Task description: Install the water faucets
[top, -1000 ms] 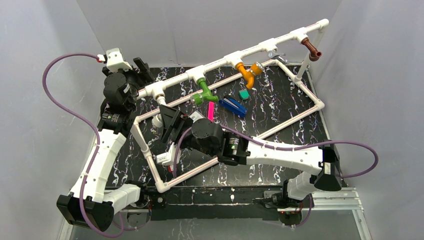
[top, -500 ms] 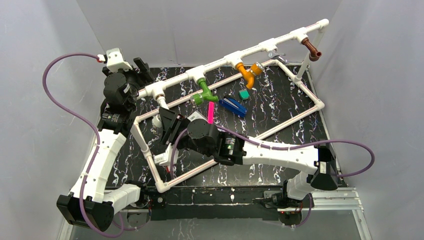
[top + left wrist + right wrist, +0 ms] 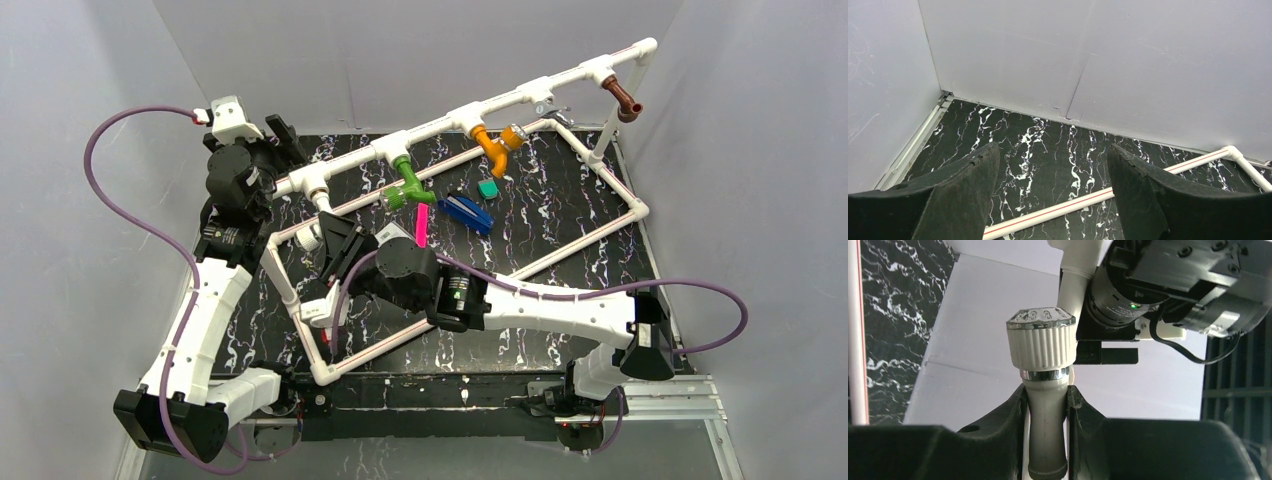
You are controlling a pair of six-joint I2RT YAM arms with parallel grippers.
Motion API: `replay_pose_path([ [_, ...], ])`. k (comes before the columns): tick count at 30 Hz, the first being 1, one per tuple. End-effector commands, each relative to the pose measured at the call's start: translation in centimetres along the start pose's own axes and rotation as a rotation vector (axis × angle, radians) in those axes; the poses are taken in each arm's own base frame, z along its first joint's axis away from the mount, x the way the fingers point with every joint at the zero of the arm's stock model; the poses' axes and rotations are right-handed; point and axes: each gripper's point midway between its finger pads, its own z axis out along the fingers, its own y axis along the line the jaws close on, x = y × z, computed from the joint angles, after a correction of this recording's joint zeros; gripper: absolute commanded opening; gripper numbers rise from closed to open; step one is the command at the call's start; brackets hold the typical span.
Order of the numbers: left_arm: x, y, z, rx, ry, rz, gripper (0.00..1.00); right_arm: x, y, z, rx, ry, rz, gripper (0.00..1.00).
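White faucet [image 3: 1047,432], hanging from a tee [image 3: 317,181] of the pipe frame [image 3: 450,119] at the mat's [image 3: 560,250] nine o'clock, is now clamped below its knob [image 3: 1040,347] by the right gripper [image 3: 1046,396], whose jaws have just closed; tightening can probably begin. Meanwhile the left gripper [image 3: 1051,152] gapes, empty.

The white faucet [image 3: 1046,435] looks like smooth, faintly glossy plastic. Its knob [image 3: 1040,347] is finely ribbed, with a shiny chrome-like band beneath. The fingers [image 3: 955,195] of the left gripper [image 3: 1053,150] are matt black, grainy and rough-edged. The tabletop [image 3: 1013,130] is black with white marble veining. The pipe frame [image 3: 1088,199] is smooth white plastic. The walls [image 3: 1098,60] are matt pale grey.
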Motion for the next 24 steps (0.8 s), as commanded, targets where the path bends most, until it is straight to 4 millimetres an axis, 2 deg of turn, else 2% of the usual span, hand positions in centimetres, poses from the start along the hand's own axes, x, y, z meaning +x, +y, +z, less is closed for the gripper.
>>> replay_pose_path([
  [1,17.3,4.6,-1.9,-0.125,0.550,0.188,0.76,-0.7,-3.5,0.0,0.194,-0.044,0.289,0.01],
  [6,17.3,4.6,-2.0,-0.127,0.551,0.189,0.76,-1.7,-3.0,0.1,0.310,-0.071,0.540,0.01],
  [15,17.1,4.6,-2.0,-0.125,0.545,0.188,0.76,-0.5,-3.9,-0.7,0.599,-0.102,1.113,0.01],
  [20,17.0,4.6,-2.0,-0.125,0.545,0.187,0.76,1.2,-4.7,-1.7,0.798,-0.128,1.448,0.01],
  [24,17.0,4.5,-2.1,-0.120,0.543,0.183,0.76,3.0,-4.1,-3.1,0.959,-0.123,1.677,0.01],
])
